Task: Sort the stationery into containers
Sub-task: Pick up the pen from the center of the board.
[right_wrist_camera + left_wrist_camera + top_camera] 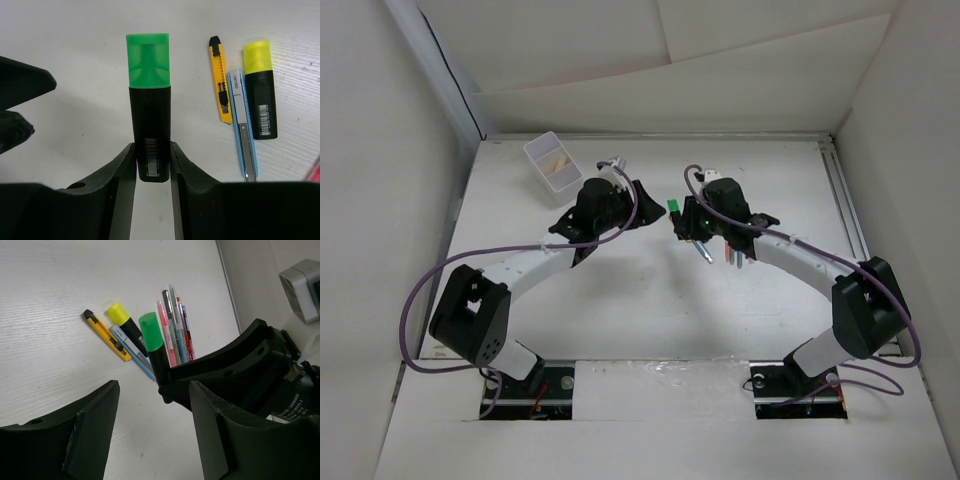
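Observation:
My right gripper (153,165) is shut on the black barrel of a green-capped highlighter (149,100), cap pointing away, held a little above the table. It also shows in the top view (674,209) and the left wrist view (151,335). My left gripper (152,435) is open and empty, facing the right gripper (240,370) from close by. On the table lie a yellow-capped highlighter (261,90), a yellow utility knife (219,82), a blue utility knife (242,125) and several pens (175,325). The white tray (552,162) stands at the far left, behind the left arm.
White walls enclose the table on the left, right and back. The tips of the left gripper's fingers (25,85) show at the left edge of the right wrist view. The tray holds something pale; I cannot tell what.

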Tool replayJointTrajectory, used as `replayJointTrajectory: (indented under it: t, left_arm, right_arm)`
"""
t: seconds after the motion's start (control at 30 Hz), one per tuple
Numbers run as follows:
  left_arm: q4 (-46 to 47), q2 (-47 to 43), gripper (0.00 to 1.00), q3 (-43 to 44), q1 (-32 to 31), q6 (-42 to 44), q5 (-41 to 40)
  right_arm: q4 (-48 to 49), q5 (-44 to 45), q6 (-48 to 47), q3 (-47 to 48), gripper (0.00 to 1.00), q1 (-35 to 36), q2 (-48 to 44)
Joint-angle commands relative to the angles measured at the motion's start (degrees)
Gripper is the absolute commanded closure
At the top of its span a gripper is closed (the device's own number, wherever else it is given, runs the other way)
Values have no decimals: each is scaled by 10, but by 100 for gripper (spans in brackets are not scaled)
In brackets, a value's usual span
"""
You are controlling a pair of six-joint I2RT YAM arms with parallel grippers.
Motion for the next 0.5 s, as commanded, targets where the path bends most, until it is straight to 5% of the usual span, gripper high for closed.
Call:
replayJointTrajectory:
  t: [0.0,0.47]
  left_arm:
    - [-11,-13,45,17,10,-6,-6]
    - [-10,55,51,60,17,-6,44]
  right_arm:
    - [52,-34,-9,-2,89,2,-20]
    - [63,-62,-21,-7,89,27,-20]
